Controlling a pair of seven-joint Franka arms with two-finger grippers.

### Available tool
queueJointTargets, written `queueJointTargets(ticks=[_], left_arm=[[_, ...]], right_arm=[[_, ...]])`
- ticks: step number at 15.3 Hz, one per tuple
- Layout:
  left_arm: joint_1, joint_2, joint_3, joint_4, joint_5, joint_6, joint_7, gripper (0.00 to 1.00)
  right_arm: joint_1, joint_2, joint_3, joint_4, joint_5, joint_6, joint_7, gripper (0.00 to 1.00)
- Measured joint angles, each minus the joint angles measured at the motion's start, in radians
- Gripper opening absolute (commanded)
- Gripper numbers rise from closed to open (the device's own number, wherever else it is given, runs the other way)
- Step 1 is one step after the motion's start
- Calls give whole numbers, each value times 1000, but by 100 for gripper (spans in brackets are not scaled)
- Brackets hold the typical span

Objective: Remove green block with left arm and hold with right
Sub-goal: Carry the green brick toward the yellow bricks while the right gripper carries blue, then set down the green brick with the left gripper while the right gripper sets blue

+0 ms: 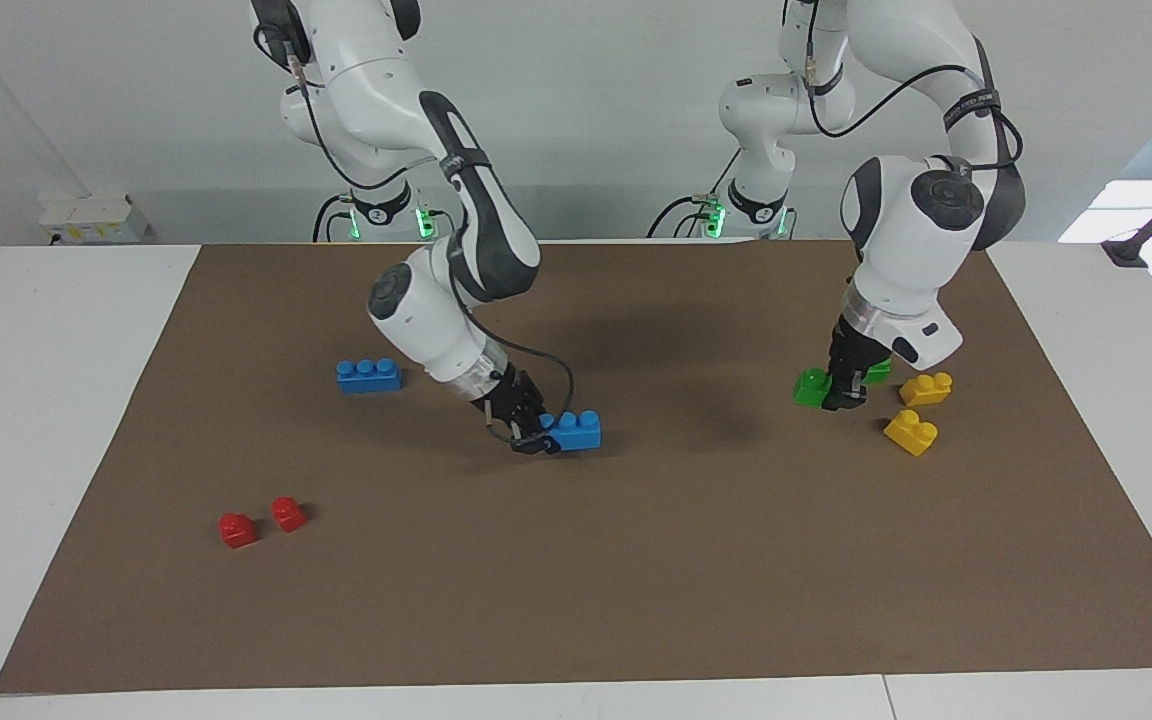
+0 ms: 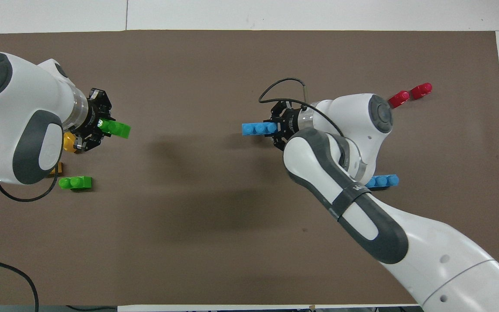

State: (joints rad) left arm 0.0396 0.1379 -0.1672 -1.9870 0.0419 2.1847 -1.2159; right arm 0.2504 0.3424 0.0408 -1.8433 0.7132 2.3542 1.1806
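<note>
**Both pincers holding bricks in the air**

While the right pincer is raised over the brown mat near the middle of the table, clenched on the end of a blue brick that is lifted clear of the mat, the left pincer is raised at the left arm's end of the table, grasping the green block. That block is held above the mat between the fingers, roughly midway between the robots' edge and the edge away from them. A second green brick lies just beside the left pincer, slightly nearer to the robots. Two yellow bricks lie close by, toward the left arm's edge of the table. Another blue brick lies toward the right arm's end, nearer to the robots than the held blue one. Two small red bricks sit side by side toward the corner at the right arm's end, away from the robots
</note>
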Motion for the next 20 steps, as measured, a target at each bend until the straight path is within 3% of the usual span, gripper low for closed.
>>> queueJointTargets(ticks=[4, 7, 13, 20], left_arm=[[63, 37, 1, -50, -1, 75, 197, 0], [81, 69, 2, -51, -1, 102, 271, 0], [96, 130, 2, -52, -1, 138, 368, 0], [100, 137, 3, -52, 0, 143, 453, 0]], right_arm=[[-178, -28, -2, 26, -1, -202, -180, 0], [-280, -24, -3, 22, -2, -261, -243, 0], [-331, 45, -3, 16, -14, -245, -318, 0], [-407, 62, -3, -42, -25, -221, -327, 0]])
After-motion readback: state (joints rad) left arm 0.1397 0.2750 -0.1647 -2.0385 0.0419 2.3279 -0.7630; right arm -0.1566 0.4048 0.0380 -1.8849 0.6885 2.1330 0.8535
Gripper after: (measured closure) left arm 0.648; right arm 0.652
